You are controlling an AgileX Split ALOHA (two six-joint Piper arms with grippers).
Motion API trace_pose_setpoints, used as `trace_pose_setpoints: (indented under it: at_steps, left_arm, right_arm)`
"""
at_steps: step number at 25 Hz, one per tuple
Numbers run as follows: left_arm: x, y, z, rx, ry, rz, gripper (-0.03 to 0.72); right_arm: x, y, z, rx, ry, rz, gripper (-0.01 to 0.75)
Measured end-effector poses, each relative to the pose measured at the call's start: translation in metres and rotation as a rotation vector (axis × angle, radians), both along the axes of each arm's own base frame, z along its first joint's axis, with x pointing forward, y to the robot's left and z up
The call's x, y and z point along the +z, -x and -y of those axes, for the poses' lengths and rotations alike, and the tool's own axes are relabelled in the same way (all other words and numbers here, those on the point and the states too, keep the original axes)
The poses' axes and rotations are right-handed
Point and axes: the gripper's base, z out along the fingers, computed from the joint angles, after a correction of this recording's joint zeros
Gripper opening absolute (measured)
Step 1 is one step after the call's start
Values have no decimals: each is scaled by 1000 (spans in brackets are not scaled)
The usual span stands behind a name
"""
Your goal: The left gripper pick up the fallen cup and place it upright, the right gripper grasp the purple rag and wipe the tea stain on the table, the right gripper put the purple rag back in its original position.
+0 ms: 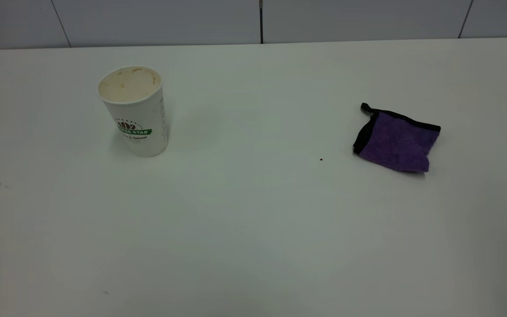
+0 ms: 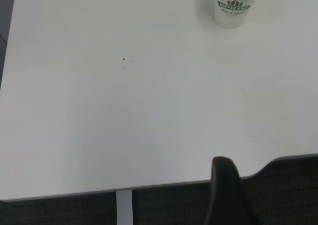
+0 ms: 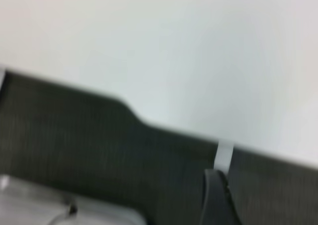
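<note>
Paper cup (image 1: 135, 111) stands upright on the table's (image 1: 253, 229) left side in the exterior view, long axis vertical, mouth up, tan staining on the inside wall. Its green and brown logo band faces the camera; fine print runs down the right flank. Smooth white paper, tapering slightly toward the base.

Purple rag (image 1: 396, 140) lies flat well apart on the right, roughly square, terry nap, black edging along its far and left sides, black loop tab at the far left corner. Near right corner looks slightly folded or lifted.

Between them, nearer the rag: one tiny black speck (image 1: 321, 159). A few faint specks near the left edge. No amber puddle can be made out on the white top.

Table is plain, smooth, white; wide bare room in front of cup and rag and between them. Far edge meets a pale panelled wall (image 1: 156, 20).

No arm shows in the exterior view. Left wrist view: a dark finger of the left gripper (image 2: 229, 192) hangs past the near table edge, cup (image 2: 232, 9) far off. Right wrist view: a dark part of the right gripper (image 3: 218, 197), also off the edge, over dark flooring. Open or closed: can't tell for either.
</note>
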Motion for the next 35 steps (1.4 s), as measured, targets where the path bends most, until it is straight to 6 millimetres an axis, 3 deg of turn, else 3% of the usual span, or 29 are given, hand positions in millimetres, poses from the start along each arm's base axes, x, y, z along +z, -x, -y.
trace_pose_setpoints:
  at_steps: [4,11,21,35]
  left_arm:
    - [0,0,0,0,0,0,470]
    - [0,0,0,0,0,0,470]
    - [0,0,0,2,2,0,470]
    - [0,0,0,2,2,0,470]
  right_arm:
    - [-3,16,4,-18,-14,151,533]
    - [-2,32,7,-34,-41,266,533]
    - [-2,34,7,-193,-34,285,533]
    - [-3,42,6,-195,-44,340,533]
